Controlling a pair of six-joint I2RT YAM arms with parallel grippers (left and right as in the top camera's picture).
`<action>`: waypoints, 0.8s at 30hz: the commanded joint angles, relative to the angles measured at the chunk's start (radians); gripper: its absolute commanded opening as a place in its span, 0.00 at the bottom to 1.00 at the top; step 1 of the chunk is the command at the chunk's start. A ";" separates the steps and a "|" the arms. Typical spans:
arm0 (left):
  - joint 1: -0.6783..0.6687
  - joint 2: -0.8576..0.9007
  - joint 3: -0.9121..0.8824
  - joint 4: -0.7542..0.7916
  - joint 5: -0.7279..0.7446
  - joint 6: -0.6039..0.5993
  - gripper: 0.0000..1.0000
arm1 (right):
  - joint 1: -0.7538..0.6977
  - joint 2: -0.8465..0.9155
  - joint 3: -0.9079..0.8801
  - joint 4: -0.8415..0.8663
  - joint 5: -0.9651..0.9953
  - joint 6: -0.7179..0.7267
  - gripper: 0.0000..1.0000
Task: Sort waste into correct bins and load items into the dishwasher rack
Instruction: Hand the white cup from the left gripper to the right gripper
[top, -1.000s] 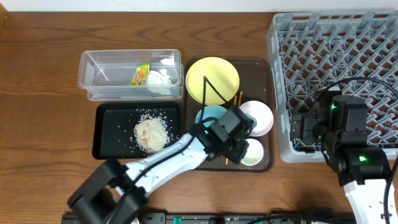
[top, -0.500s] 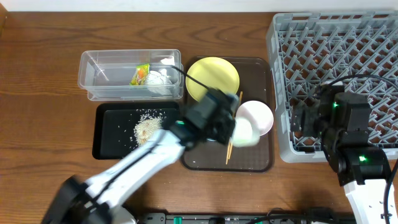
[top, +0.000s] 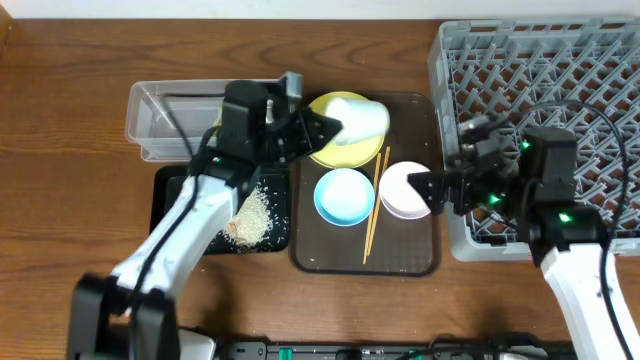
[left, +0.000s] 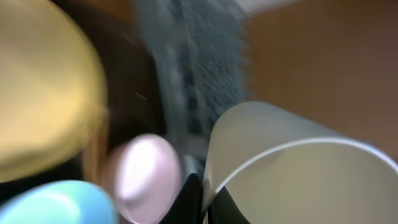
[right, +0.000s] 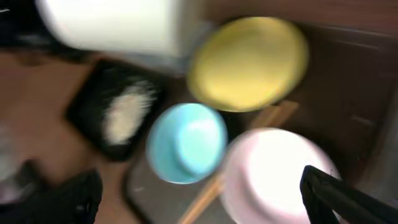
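**A:** Waste status?

**B:** Rice heap (top: 252, 215) lies in the black tray (top: 170, 200), lower left. The left arm hides most of the clear tub (top: 160, 120), so wrapper and tissue cannot be confirmed.

**A:** Rack?

**B:** No dishes show in the dishwasher rack (top: 560, 70), upper right. Left gripper (top: 335, 128) is clamped on the small white cup (top: 362, 120), tipped sideways above the yellow plate (top: 340, 155). Right gripper (top: 432, 188) is spread wide and empty, beside the white bowl (top: 405, 190). Blue bowl (top: 345, 195) and chopsticks (top: 372, 215) sit on the brown tray (top: 400, 250).

**A:** Judgement?

**B:** Loading barely begun, with five items left.
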 joint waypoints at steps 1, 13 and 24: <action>-0.002 0.041 0.006 0.059 0.331 -0.066 0.06 | 0.013 0.061 0.015 0.027 -0.279 -0.083 0.99; -0.024 0.047 0.006 0.087 0.438 -0.087 0.06 | 0.013 0.152 0.015 0.304 -0.525 -0.082 0.98; -0.063 0.047 0.006 0.088 0.431 -0.098 0.06 | 0.013 0.152 0.015 0.307 -0.525 -0.082 0.87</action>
